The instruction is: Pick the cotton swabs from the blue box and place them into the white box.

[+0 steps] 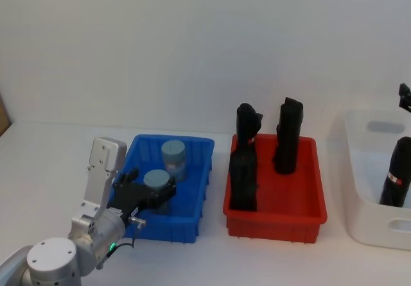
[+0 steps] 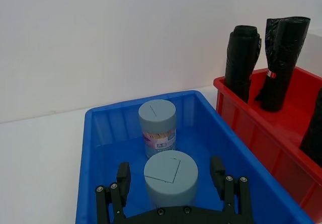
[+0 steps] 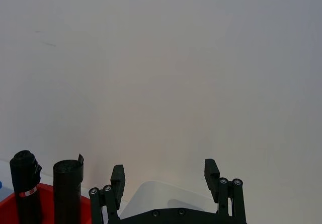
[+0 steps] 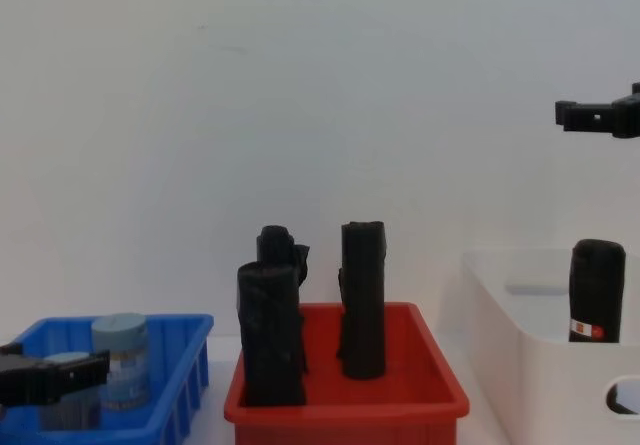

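Note:
Two cotton swabs tubs with grey-blue lids stand in the blue box (image 1: 192, 218). The far tub (image 1: 174, 159) (image 2: 158, 127) shows its paper label. The near tub (image 1: 158, 178) (image 2: 171, 176) sits between the fingers of my left gripper (image 1: 154, 191) (image 2: 170, 174), which is open, with a gap on each side of the tub. At the far right stands the white box (image 1: 369, 225) (image 4: 520, 350). High above it, my right gripper (image 3: 164, 176) (image 4: 592, 115) hangs open and holds nothing.
A red box (image 1: 276, 218) (image 4: 345, 405) with three upright black rolls stands between the blue and white boxes. Another black roll (image 1: 398, 173) (image 4: 597, 290) stands inside the white box. A pale wall runs behind the table.

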Controlling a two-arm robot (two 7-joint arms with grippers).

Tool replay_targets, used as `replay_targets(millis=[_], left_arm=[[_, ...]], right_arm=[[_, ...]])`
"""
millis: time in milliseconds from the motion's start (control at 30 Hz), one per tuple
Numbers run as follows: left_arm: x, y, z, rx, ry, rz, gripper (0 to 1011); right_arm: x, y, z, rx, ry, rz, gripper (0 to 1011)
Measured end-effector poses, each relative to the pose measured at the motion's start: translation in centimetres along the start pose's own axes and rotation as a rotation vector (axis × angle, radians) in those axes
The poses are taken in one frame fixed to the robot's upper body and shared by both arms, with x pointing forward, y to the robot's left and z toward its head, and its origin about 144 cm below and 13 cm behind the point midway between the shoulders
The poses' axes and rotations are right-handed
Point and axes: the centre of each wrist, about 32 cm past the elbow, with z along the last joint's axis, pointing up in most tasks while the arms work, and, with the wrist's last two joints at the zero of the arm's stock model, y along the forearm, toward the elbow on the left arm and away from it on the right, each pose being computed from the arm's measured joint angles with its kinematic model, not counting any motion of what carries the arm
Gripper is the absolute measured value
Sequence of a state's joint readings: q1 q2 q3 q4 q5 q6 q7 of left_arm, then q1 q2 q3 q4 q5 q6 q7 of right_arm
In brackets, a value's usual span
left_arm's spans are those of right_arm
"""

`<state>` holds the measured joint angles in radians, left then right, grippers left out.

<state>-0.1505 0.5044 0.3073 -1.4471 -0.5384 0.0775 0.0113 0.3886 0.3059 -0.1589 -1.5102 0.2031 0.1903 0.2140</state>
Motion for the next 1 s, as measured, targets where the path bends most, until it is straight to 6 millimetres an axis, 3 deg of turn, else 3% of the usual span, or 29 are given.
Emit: replay_targets(millis=[767,1000], left_arm=[[0.9,-1.5,0.2,0.056,-0.005,-0.007,998],[0.9,-1.6,0.2,0.062,-0.006,-0.006,856]], right_arm=[[0.0,0.0,0.0,0.000,0.000,0.000,1001],[0.0,0.0,0.0,0.000,0.000,0.000,1001]])
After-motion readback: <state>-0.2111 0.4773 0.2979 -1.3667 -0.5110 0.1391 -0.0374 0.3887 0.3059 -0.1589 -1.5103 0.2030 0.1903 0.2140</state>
